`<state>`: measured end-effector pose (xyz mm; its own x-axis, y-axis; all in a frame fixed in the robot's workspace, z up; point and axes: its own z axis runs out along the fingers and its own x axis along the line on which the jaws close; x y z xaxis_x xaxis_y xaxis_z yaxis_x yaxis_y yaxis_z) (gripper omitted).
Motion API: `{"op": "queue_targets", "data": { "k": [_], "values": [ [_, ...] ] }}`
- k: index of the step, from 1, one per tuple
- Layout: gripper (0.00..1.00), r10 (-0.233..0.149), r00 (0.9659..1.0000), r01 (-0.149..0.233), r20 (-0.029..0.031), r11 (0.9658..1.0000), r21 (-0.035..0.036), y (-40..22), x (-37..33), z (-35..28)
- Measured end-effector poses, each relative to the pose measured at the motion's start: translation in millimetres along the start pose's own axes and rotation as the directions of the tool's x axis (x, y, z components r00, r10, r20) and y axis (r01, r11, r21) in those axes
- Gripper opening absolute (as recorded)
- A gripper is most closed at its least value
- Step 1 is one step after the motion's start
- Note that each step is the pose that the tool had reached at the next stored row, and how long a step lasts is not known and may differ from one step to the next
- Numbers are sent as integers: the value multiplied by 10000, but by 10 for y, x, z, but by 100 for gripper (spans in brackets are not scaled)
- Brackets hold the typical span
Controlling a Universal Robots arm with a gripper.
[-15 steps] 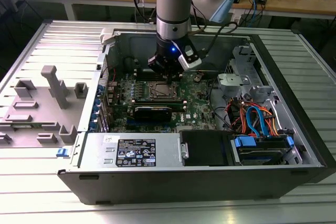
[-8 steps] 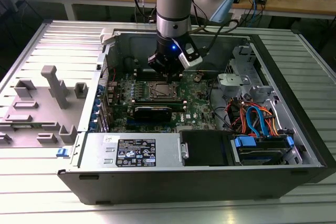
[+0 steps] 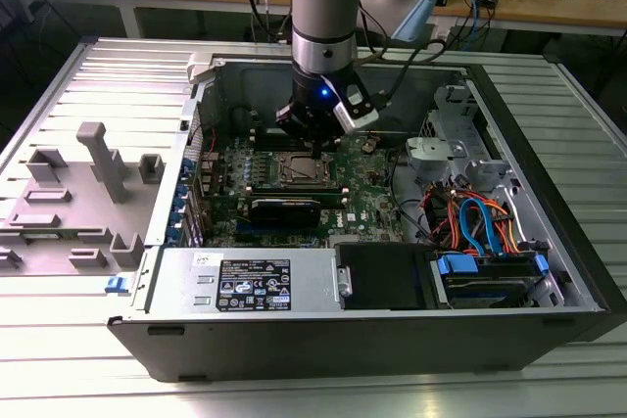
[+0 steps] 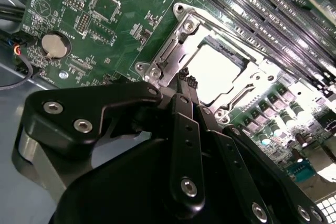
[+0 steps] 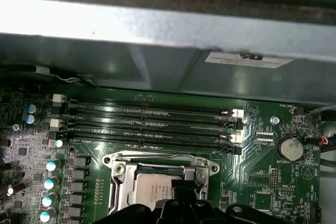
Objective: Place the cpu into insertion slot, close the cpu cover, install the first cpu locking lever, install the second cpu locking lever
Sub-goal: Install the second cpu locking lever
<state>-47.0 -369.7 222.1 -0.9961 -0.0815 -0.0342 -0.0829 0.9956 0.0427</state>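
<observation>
The chip (image 4: 216, 72) already lies in the socket (image 4: 173, 56), near the middle of the green board (image 4: 121, 3), just beside the long memory slots (image 5: 152, 121). Its pale metal top shows through the window of the thin metal cover (image 4: 247, 85), which seems to lie flat over it in both wrist views. So I judge that the first two steps are done. Whether a locking lever is already hooked down I cannot tell; thin metal bars run along the sides of the socket, but their ends are not clear.

The claw (image 4: 190, 85) hangs just over one edge of the socket, and its dark fingers (image 4: 185, 103) stand close together with nothing visible between them. In the exterior view the claw (image 3: 312, 139) reaches down into the open computer case (image 3: 549, 232), over the far half of the board.

Around the socket stand a row of small capacitors (image 5: 50, 182), a round coin battery (image 5: 287, 148), and, toward the near side of the case, a black card (image 3: 284, 208). Coloured cables (image 3: 480, 222) lie at the exterior view's right, well apart. The memory slots and the case wall leave little room beside the socket.
</observation>
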Motion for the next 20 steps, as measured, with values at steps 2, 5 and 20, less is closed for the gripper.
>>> {"op": "queue_targets", "data": {
  "k": [2, 5, 20],
  "values": [
    [11, 1, 10000, -1, 1, 10000, 2, -3, 0, -14],
    [11, 0, 10000, 0, 2, 10000, 1, -2, -2, -54],
    [11, 1, 10000, -1, 22, 10000, 3, -181, 21, -79]
  ]
}}
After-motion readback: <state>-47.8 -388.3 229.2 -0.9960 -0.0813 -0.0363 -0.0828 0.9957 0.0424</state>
